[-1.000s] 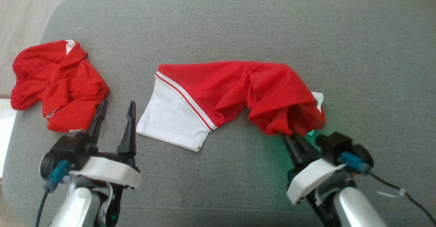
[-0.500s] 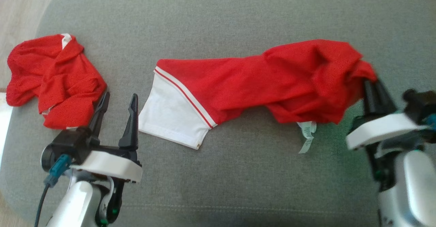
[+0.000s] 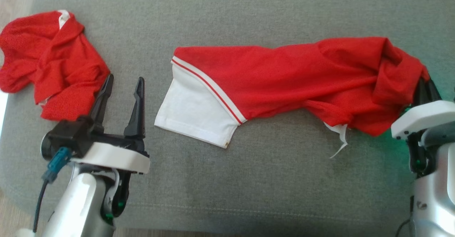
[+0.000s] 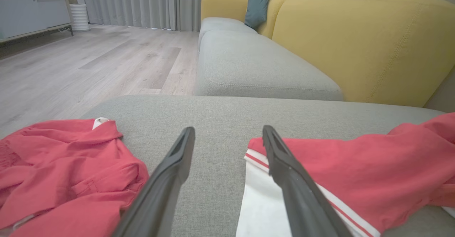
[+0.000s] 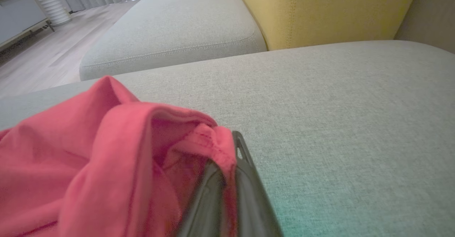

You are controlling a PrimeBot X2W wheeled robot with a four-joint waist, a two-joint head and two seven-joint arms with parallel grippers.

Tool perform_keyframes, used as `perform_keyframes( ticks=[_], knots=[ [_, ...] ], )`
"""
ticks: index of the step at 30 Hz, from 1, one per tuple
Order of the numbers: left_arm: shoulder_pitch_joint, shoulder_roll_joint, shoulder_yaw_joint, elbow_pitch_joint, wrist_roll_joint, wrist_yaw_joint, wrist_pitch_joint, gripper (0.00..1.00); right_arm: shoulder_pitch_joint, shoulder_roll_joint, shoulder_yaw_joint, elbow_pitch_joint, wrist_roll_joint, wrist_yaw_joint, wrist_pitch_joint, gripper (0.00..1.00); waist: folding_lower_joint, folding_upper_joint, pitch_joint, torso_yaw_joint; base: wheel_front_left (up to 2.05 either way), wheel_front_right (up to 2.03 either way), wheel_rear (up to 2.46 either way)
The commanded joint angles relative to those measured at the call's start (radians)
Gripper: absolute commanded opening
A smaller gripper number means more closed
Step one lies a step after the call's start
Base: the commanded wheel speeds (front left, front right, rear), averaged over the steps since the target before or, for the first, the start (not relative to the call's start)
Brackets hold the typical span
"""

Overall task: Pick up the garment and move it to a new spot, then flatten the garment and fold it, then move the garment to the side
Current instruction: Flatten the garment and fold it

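Our right fingers pinched shut on garment's red end. Cloth runs leftward from them across cushion, long axis side to side. Our left fingers spread wide, empty. White hem lies just right of them, so left arm nearer it.

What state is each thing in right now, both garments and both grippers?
red-and-white garment: laid out lengthwise on the cushion, wrinkled, not flat, right end pinched.
crumpled red garment: bunched in a heap near the cushion's left edge, not gripped.
left gripper: open, empty, between the two garments.
right gripper: shut on the red-and-white garment's right end.
grey cushion: bearing both garments.
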Motion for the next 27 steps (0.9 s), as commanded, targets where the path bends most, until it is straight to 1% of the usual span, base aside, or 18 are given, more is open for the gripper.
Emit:
perform_keyframes(
  ticks=[1, 7, 11, 15, 16, 17, 22, 24, 27],
  knots=[
    [-0.038, 0.012, 0.044, -0.032, 0.012, -0.004, -0.012, 1.00, -0.037, -0.009, 0.019, -0.029, -0.010, -0.001, -0.014, 0.00, -0.0001, 0.0000, 0.006, 0.005, 0.00, 0.00, 0.00],
    [-0.048, -0.003, 0.057, -0.025, 0.027, -0.021, -0.012, 1.00, -0.135, -0.043, 0.055, 0.016, -0.002, -0.001, -0.024, 0.00, -0.0001, 0.0000, 0.017, 0.007, 0.00, 0.00, 0.00],
    [-0.063, -0.014, 0.059, -0.019, 0.038, -0.036, -0.012, 1.00, -0.222, -0.083, 0.097, 0.095, 0.012, -0.001, -0.025, 0.00, -0.0001, 0.0000, 0.031, 0.015, 0.00, 0.00, 0.00],
    [-0.076, -0.027, 0.063, -0.014, 0.050, -0.050, -0.012, 1.00, -0.282, -0.106, 0.140, 0.191, 0.026, -0.001, -0.053, 0.00, -0.0001, 0.0000, 0.047, 0.023, 0.00, 0.00, 0.00],
    [-0.078, -0.029, 0.065, -0.012, 0.052, -0.054, -0.012, 1.00, -0.292, -0.109, 0.148, 0.215, 0.030, -0.001, -0.065, 0.37, -0.0001, 0.0000, 0.050, 0.023, 0.00, 0.00, 0.00],
    [-0.080, -0.032, 0.067, -0.011, 0.055, -0.057, -0.012, 1.00, -0.299, -0.113, 0.155, 0.237, 0.032, -0.001, -0.076, 1.00, -0.0001, 0.0000, 0.052, 0.024, 0.00, 0.00, 0.00],
    [-0.074, -0.045, 0.079, 0.000, 0.068, -0.067, -0.012, 1.00, -0.300, -0.131, 0.165, 0.300, 0.046, -0.001, -0.166, 1.00, -0.0001, 0.0000, 0.041, 0.017, 0.00, 0.00, 0.00],
    [-0.063, -0.048, 0.083, 0.005, 0.073, -0.069, -0.012, 1.00, -0.283, -0.138, 0.158, 0.295, 0.045, -0.001, -0.211, 1.00, -0.0001, 0.0000, 0.025, 0.011, 0.00, 0.00, 0.00],
    [-0.044, -0.051, 0.092, 0.015, 0.079, -0.069, -0.012, 1.00, -0.239, -0.142, 0.154, 0.251, 0.043, -0.001, -0.272, 1.00, -0.0001, 0.0000, -0.009, -0.002, 0.00, 0.00, 0.00]
  ],
)
